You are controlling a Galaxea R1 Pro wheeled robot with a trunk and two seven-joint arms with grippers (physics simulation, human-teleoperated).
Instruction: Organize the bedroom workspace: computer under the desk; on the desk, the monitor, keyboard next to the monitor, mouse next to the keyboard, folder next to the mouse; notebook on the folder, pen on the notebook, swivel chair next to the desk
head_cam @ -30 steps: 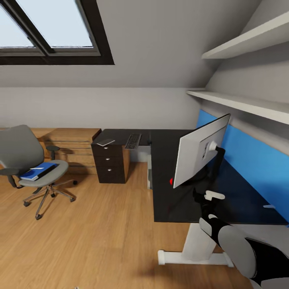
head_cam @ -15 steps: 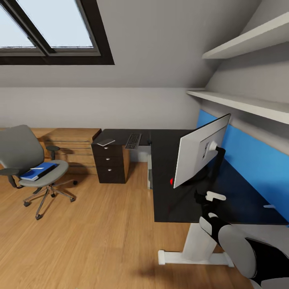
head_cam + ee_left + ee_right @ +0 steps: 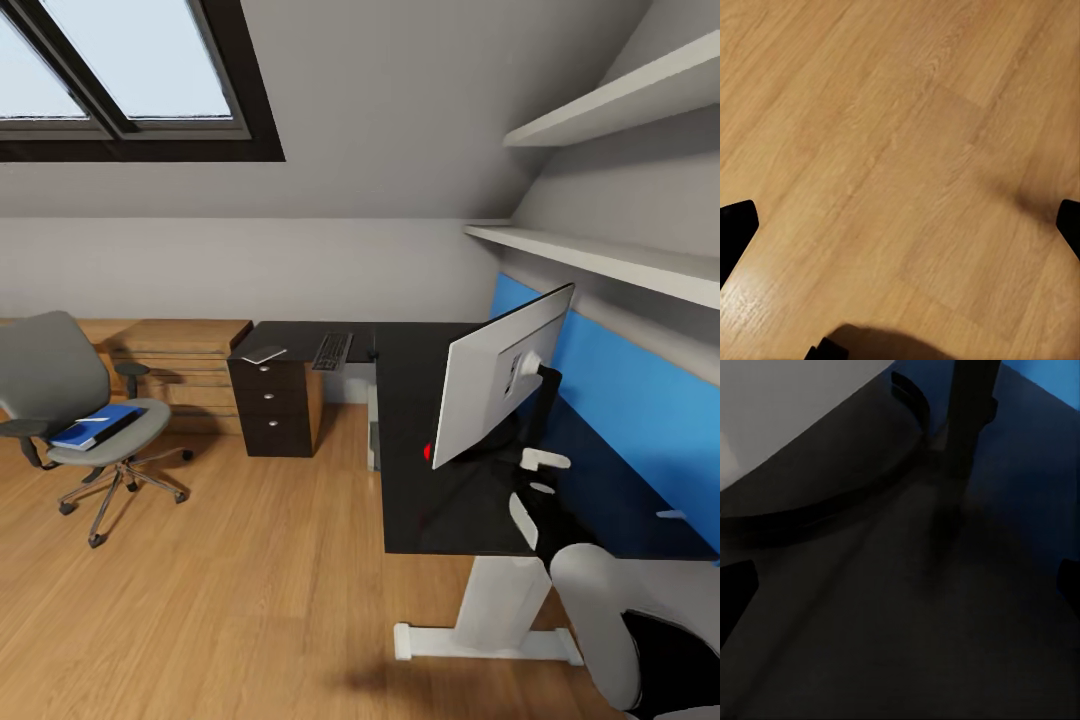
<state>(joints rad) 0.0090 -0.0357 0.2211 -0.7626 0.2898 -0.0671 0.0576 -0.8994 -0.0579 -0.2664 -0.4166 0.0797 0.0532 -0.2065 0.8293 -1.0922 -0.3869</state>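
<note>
The monitor point(image 3: 500, 380) stands on the black desk point(image 3: 410, 420), its white back towards me. My right gripper point(image 3: 900, 592) is open over the desktop, pointing at the monitor's black stand point(image 3: 971, 412) and ring base point(image 3: 911, 405). The right arm point(image 3: 590, 590) reaches over the desk's near end. The keyboard point(image 3: 332, 351) lies on the far wing of the desk. The swivel chair point(image 3: 60, 400) stands apart at the left, with the blue folder point(image 3: 97, 427) on its seat. A grey sliver of the computer point(image 3: 372, 432) shows under the desk. My left gripper point(image 3: 900, 225) is open above the floor.
A flat grey item point(image 3: 263, 354) lies on the dark drawer unit point(image 3: 270, 405). A low oak chest point(image 3: 185, 370) stands against the back wall. Wall shelves point(image 3: 600, 255) hang over the desk. The desk's white leg point(image 3: 490, 610) stands on the wood floor point(image 3: 240, 580).
My right arm has pushed forward over the desk, bringing the gripper closer to the monitor's stand. Nothing else has moved.
</note>
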